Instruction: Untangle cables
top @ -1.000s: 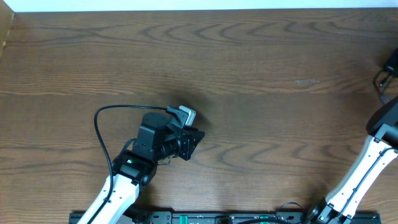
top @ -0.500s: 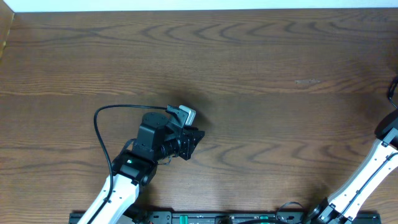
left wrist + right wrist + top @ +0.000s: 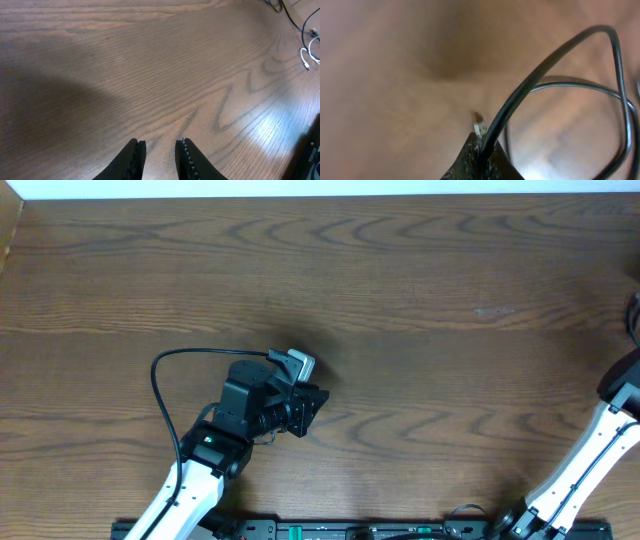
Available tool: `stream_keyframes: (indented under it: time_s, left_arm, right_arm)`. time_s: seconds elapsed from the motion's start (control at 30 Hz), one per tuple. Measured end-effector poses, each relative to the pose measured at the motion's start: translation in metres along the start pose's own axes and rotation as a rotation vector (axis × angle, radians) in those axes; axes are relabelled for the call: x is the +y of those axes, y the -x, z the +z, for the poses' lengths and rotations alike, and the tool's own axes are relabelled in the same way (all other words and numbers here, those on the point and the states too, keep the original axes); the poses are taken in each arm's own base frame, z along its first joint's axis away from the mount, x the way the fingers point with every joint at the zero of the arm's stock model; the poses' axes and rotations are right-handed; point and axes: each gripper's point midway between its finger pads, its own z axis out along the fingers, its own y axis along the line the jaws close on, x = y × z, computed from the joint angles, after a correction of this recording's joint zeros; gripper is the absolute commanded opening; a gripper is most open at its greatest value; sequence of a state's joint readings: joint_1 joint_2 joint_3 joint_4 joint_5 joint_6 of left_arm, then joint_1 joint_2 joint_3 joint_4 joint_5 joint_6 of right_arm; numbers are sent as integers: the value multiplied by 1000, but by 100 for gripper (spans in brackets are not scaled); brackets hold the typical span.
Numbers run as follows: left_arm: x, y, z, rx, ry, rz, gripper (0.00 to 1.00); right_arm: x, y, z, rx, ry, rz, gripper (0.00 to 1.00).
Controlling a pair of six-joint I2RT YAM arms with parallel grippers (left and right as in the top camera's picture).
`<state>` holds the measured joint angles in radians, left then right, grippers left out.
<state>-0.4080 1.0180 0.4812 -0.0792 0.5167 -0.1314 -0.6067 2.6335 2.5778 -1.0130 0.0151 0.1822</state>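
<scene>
Clamping the thin black cable (image 3: pixel 540 72) at three o'clock, the right tool (image 3: pixel 481 150) seems mid-separation; the narrow, empty left tool (image 3: pixel 160 150) should next anchor the thin white cord (image 3: pixel 305 59).

Brown wooden table (image 3: pixel 400 270) with white cable (image 3: pixel 304 59)

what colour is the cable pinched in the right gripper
Black. The cable shows best in the right wrist view, looping up from the shut right gripper.
</scene>
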Motion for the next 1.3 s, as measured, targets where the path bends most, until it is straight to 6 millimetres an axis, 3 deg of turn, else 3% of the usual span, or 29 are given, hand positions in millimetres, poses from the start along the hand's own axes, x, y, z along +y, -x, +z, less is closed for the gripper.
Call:
stream_keyframes:
  time_s: [0.2,0.37,0.5,0.73,0.87,0.9,0.93,1.0,1.3]
  left_arm:
    - [0,0,0,1,1,-27,25]
    - [0,0,0,1,1,-35,25]
    - [0,0,0,0,0,-42,25]
    - [0,2,0,-9,-2,-47,25]
    - [-1,7,0,-26,-6,-43,25]
    - [-2,8,0,-30,-7,-41,25]
    - [-2,8,0,-32,-8,-41,25]
    - [-3,8,0,-31,-12,-39,25]
    - [-14,2,5,-10,-19,-7,25]
  right_arm:
    - [56,39,-8,-168,209,-39,1]
    - [76,43,-13,-193,259,-81,1]
    - [63,42,-10,-192,188,-93,1]
    - [7,44,-6,-189,-49,-90,1]
    - [-12,43,-6,-178,-110,-110,1]
    - [-15,43,-6,-176,-120,-115,8]
    - [-16,42,-7,-173,-125,-115,48]
    - [-17,41,-7,-169,-132,-126,99]
    - [9,28,-9,-121,-56,-145,99]
